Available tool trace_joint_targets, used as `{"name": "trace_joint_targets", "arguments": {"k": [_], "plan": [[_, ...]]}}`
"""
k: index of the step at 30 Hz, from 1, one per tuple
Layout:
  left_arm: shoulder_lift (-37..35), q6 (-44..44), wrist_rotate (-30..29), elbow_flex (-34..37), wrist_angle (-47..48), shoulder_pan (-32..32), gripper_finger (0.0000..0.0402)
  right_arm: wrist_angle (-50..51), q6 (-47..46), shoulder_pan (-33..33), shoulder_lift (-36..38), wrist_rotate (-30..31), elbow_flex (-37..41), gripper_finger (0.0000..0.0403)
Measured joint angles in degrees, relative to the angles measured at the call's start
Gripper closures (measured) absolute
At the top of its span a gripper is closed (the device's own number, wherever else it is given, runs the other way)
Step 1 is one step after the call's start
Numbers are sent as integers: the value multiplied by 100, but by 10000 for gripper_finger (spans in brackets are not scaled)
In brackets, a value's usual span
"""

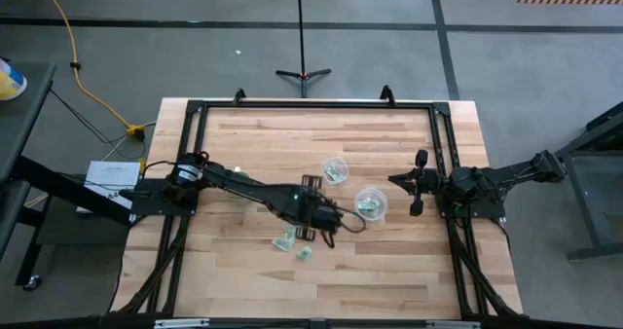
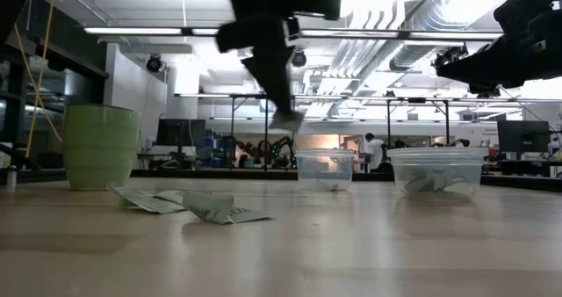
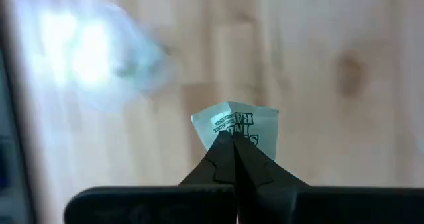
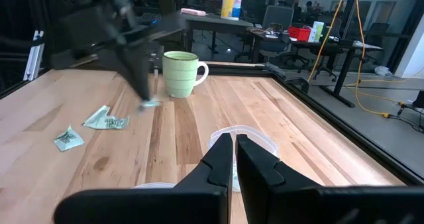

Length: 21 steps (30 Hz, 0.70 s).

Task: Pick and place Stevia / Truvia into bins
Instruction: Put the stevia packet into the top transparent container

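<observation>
My left gripper [image 1: 326,230] is shut on a pale green and white sweetener packet [image 3: 237,126], held above the table between the loose packets and the cups. It also shows in the low view [image 2: 283,104]. Two more packets [image 1: 284,239] [image 1: 304,254] lie flat on the wood. Two clear cups [image 1: 335,170] [image 1: 371,203] stand upright on the table, each with packets inside. My right gripper [image 4: 233,151] is shut and empty at the table's right, just behind the nearer cup [image 4: 242,139]. My left gripper pinches the packet between its two fingertips [image 3: 228,159], at one edge [image 3: 233,136]. The rest of the packet sticks out past the tips and is bent. The fingers slant down from above. The packet [image 2: 288,119] is lifted clear of the table.
A solid green mug [image 2: 101,145] stands on the table beyond the loose packets; it also shows in the right wrist view [image 4: 180,73]. A black frame [image 1: 311,103] runs round the tabletop. Bare wood lies toward the near edge [image 1: 321,290].
</observation>
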<state>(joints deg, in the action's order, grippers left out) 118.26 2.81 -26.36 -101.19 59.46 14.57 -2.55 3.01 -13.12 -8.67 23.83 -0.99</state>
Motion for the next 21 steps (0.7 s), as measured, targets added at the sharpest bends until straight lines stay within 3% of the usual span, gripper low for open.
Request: {"name": "trace_joint_targets", "arguments": {"k": [4,11,13,17,21], "plan": [[0,-590,-462,-28,-513,-220,382,0,0,2,0,-2,0,391],[2,-1206,-525,144,-1032,-953,379,2,0,1,-2,-13,0,391],[3,-1445,-318,147,-1246,-1175,380,2,14,2,0,-17,0,391],[2,-1850,711,147,-1950,-1581,380,2,46,1,-2,-17,0,391],[2,-2098,898,145,-2062,-1828,376,2,37,2,-2,-17,0,391]]}}
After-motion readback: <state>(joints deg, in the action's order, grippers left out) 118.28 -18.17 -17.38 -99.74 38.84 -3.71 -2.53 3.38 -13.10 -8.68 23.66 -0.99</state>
